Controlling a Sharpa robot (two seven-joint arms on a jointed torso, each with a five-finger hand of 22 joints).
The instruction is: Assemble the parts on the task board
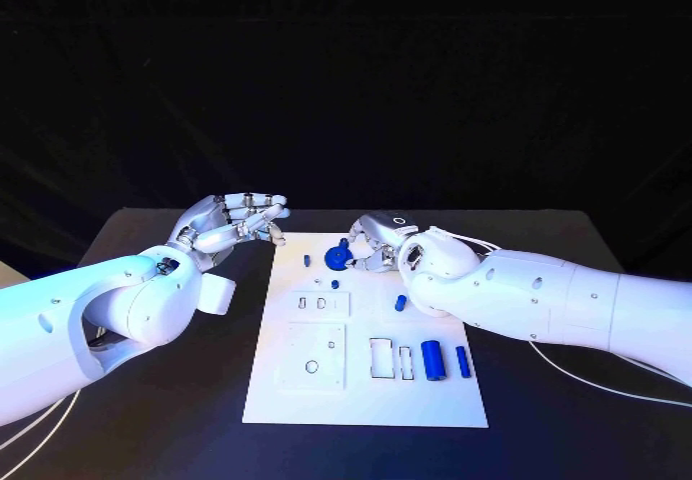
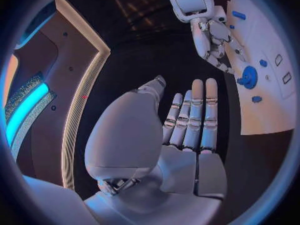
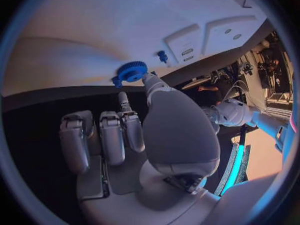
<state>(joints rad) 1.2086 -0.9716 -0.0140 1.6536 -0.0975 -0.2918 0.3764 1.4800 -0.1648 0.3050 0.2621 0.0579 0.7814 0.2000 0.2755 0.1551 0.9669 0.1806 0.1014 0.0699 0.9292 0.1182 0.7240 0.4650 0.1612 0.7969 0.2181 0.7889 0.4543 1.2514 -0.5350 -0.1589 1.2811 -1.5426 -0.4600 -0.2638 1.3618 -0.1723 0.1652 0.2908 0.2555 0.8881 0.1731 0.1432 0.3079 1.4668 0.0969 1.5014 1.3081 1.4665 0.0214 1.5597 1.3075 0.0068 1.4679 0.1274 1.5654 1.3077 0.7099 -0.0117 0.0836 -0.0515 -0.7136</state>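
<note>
Parts lie scattered on the board (image 1: 368, 400), few of them seated as far as I can judge. Task looks early.

Gear (image 1: 338, 258), blue, at the board's far end. Right hand (image 1: 384, 243) is at it; in the right wrist view the thumb tip touches the gear (image 3: 131, 71) at its rim, the other fingers curled short of it. Whether the gear is actually pinched or only touched, cannot tell. Cannot tell either whether it sits on a peg or lies loose.

Left hand (image 1: 231, 225) hangs off the board's far left corner, over the black table (image 1: 144, 420). Left wrist view shows the fingers (image 2: 197, 115) straight and side by side, thumb apart, nothing held.

Count, head view:
- Gear: one.
- Cylinders near the board's near right: two, a thick one (image 1: 431, 360) and a thinner one (image 1: 463, 361), lying side by side, loose.
- Small blue pieces mid-board: three that I can make out, one by the far left edge (image 1: 306, 260), one below the gear (image 1: 335, 284), one near the right forearm (image 1: 400, 301). Too small to name.
- Raised white blocks with slots: two (image 1: 319, 303), (image 1: 313, 358), slots appear unfilled.
- Outlined rectangular recesses beside the cylinders: two (image 1: 381, 358), apparently vacant.

Left to do, by my reckoning: gear to settle, both cylinders, the small pieces.
</note>
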